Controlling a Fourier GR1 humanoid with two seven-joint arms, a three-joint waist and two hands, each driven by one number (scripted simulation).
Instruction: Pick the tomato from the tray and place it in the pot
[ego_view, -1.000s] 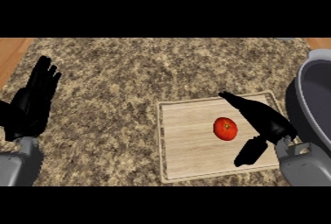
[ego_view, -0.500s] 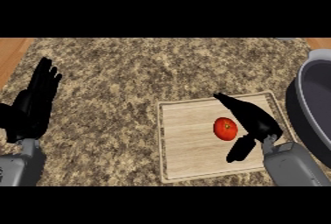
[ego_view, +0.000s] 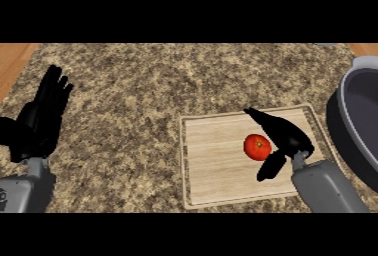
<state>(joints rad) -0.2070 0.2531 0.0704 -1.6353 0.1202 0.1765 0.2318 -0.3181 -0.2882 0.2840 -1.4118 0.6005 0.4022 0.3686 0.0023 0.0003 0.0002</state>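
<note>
Tomato: I saw the red tomato (ego_view: 257, 147) lying on the wooden tray (ego_view: 214, 165), in its right half, with a small green spot on top.
Right hand: my right hand (ego_view: 284, 136) was over the tray, just beside the tomato on its right. The fingers were spread wide, one group above the tomato and the thumb below it. They were not closed on it, and I could not tell if they touched it.
Left hand: my left hand (ego_view: 40, 122) rested at the left edge, fingers straight and pointing up, holding nothing.
Pot: the dark grey pot (ego_view: 354, 125) stood at the right edge, just beside the tray, partly out of view.
Counter: the speckled stone counter (ego_view: 148, 85) carried all of it.
Writing: I could read no brand or label on any thing.
</note>
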